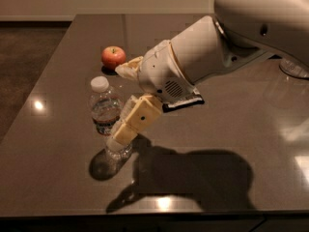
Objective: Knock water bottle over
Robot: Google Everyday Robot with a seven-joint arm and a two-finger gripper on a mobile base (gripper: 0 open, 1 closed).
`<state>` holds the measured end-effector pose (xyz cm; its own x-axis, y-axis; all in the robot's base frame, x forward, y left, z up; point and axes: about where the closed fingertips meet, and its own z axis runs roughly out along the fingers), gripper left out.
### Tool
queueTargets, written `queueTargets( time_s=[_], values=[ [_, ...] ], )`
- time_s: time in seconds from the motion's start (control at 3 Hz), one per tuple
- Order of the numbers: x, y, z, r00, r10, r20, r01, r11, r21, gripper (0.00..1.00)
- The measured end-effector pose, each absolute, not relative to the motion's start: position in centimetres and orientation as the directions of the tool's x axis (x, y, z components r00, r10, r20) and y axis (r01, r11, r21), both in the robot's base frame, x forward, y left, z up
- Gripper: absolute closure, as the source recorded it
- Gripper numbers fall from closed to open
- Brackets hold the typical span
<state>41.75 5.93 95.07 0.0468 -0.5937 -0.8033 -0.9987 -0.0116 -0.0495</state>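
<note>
The water bottle stands upright on the dark table, left of centre. It is clear and ribbed, with a white cap and a blue-white label with a red band. My gripper is right beside it on its right, with its cream fingers spread apart. The lower finger slants down-left against the bottle's lower half and hides part of its base. The upper finger points left, behind the bottle and toward the apple.
A red apple sits behind the bottle. A flat dark object lies under my arm. A pale rounded thing is at the right edge. The table's left and front edges are close to the bottle.
</note>
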Motion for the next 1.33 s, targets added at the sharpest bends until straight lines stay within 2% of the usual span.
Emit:
queueTargets(
  time_s=[0.33, 1.0, 1.33],
  values=[
    [41.6, 6.4, 94.8, 0.049, -0.592, -0.805, -0.999, -0.028, -0.040, 0.19],
    [41.1, 7.6, 95.0, 0.075, -0.585, -0.807, -0.995, -0.092, -0.025, 0.64],
    [42.1, 6.7, 96.3, 0.075, -0.661, -0.747, -0.997, -0.068, -0.040, 0.88]
  ],
)
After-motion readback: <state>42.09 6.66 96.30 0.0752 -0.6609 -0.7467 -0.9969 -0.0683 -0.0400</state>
